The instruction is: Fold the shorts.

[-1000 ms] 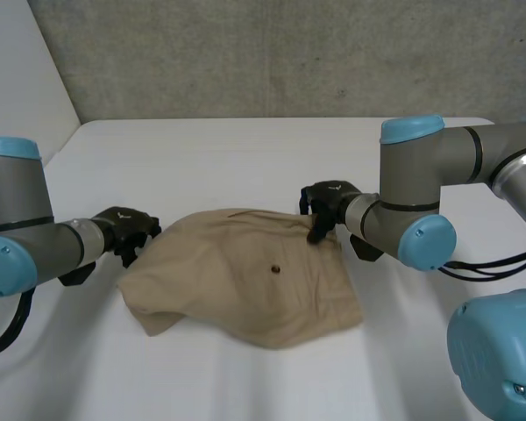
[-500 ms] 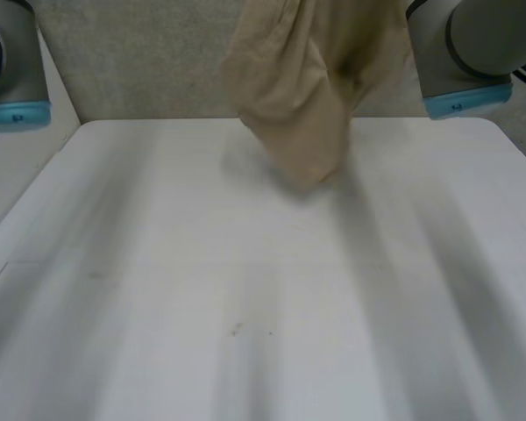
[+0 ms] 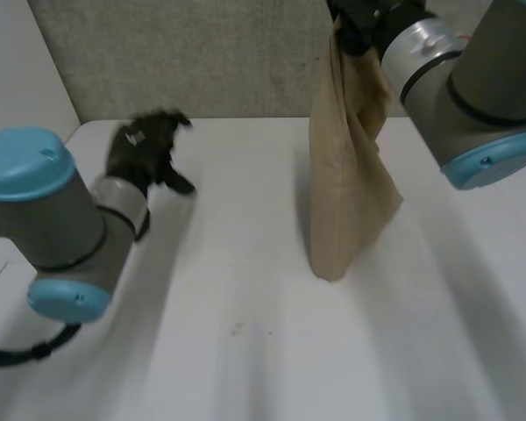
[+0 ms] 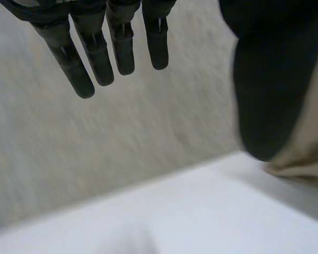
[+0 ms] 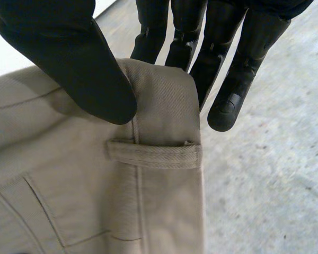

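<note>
While the right hand (image 3: 358,22) is raised high over the far right part of the table (image 3: 245,351), the tan shorts (image 3: 346,175) hang from it in a long bunched column. Their lower end is down at tabletop level; contact with the surface cannot be resolved

Right wrist view: thumb (image 5: 69,58) on one face of the waistband, fingers (image 5: 222,58) behind it, cloth pinched between them just above a belt loop (image 5: 153,155). Grip is at the waistband's top edge

Left hand (image 3: 145,149) is well apart from the shorts, over the far left part of the table, blurred in the head view

Left wrist view: fingers (image 4: 100,47) straight and slightly spread, thumb apart from them, nothing held, so hand released. A strip of tan cloth shows beyond that thumb

Grey wall (image 3: 184,53) behind the table
</note>
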{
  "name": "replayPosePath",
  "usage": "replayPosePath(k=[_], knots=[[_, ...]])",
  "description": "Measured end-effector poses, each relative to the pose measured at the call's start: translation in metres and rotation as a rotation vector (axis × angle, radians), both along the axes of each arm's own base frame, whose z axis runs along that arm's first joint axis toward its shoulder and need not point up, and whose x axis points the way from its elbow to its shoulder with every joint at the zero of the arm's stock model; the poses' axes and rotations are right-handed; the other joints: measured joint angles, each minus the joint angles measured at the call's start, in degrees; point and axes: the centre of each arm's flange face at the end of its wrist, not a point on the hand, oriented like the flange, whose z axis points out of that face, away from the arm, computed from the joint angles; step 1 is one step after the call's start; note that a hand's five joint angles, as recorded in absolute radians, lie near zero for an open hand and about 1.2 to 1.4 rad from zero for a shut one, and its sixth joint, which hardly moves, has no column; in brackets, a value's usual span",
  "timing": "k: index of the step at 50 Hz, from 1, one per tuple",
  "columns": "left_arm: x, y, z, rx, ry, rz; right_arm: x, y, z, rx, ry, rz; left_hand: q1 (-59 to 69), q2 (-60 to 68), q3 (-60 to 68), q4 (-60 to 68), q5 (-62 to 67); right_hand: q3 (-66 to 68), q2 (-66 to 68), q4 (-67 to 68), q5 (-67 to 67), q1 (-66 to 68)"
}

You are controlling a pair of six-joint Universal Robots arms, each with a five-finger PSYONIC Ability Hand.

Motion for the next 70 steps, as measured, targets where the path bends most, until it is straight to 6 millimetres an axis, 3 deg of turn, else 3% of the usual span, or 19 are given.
replayPosePath(k=[4,9,14,22,29,36,39,42,44,49,53,56,60,64,67,70], knots=[[-0.005,0.025,-0.027,0.201,0.0,-0.034,0.007,0.007,-0.012,0.023,0.056,-0.013,0.0,-0.1,0.0,-0.1,0.0,0.0,0.0,0.0,0.0,0.0],[-0.008,0.046,-0.043,0.358,-0.005,-0.048,0.013,0.016,-0.017,0.039,0.084,-0.014,0.0,-0.8,-0.7,-0.8,-0.7,0.0,0.0,0.0,0.0,0.0],[-0.008,0.053,-0.047,0.415,0.004,-0.05,0.015,0.02,-0.017,0.043,0.088,-0.012,0.0,-0.8,-0.7,-0.8,-0.7,0.0,0.0,0.0,0.0,0.0],[-0.021,0.063,-0.049,0.506,0.141,-0.111,0.019,0.045,0.008,0.021,0.065,0.002,0.0,-0.8,-0.7,-0.8,-0.8,0.0,0.0,0.0,0.0,0.0],[-0.048,0.077,-0.061,0.574,0.219,-0.182,0.029,0.069,0.022,-0.017,0.065,0.014,0.0,-0.8,-0.7,-0.8,-0.8,0.0,0.0,0.0,0.0,0.0],[-0.07,0.086,-0.067,0.579,0.232,-0.237,0.038,0.083,0.022,-0.023,0.079,0.032,0.0,-0.8,-0.7,-0.8,-0.8,0.0,0.0,0.0,0.0,0.0],[-0.078,0.087,-0.069,0.572,0.24,-0.25,0.041,0.088,0.02,-0.016,0.085,0.04,6.4,5.7,5.0,5.4,6.0,0.0,0.0,0.0,0.0,0.0],[-0.08,0.084,-0.069,0.558,0.244,-0.229,0.043,0.091,0.016,-0.005,0.094,0.046,43.0,39.3,39.0,39.0,39.1,0.0,0.0,0.0,0.0,0.0],[-0.079,0.081,-0.068,0.541,0.244,-0.198,0.042,0.091,0.012,0.006,0.103,0.046,44.9,41.9,41.5,42.3,42.4,0.0,0.0,0.0,0.0,0.0],[-0.054,0.057,-0.041,0.415,0.214,-0.052,0.033,0.092,0.008,0.037,0.141,0.032,45.4,46.7,46.5,47.1,44.9,0.0,0.0,0.0,0.0,0.0],[-0.02,0.035,0.005,0.261,0.131,0.039,0.013,0.086,0.009,0.061,0.194,-0.017,45.4,46.7,46.5,47.1,44.9,0.0,0.1,0.0,0.0,0.0],[0.0,0.032,0.038,0.152,0.059,0.056,-0.002,0.082,0.01,0.077,0.23,-0.051,45.4,46.7,46.5,47.2,44.9,0.4,0.2,0.0,0.0,0.0],[0.015,0.047,0.096,-0.048,-0.05,0.003,-0.021,0.086,0.014,0.102,0.275,-0.085,45.4,46.8,46.5,47.4,44.9,0.4,0.2,0.0,0.0,0.0],[0.025,0.078,0.145,-0.245,-0.163,-0.059,-0.039,0.1,0.022,0.13,0.308,-0.099,45.4,46.8,46.5,47.4,44.9,0.5,0.2,0.0,0.0,0.0],[0.029,0.091,0.159,-0.304,-0.215,-0.077,-0.046,0.109,0.024,0.151,0.327,-0.092,45.4,46.8,46.5,47.4,44.9,0.5,0.2,0.0,0.0,0.0],[0.03,0.096,0.159,-0.306,-0.26,-0.09,-0.049,0.117,0.021,0.183,0.352,-0.075,45.4,46.9,46.6,47.5,44.9,0.5,0.2,0.0,0.0,0.0]])
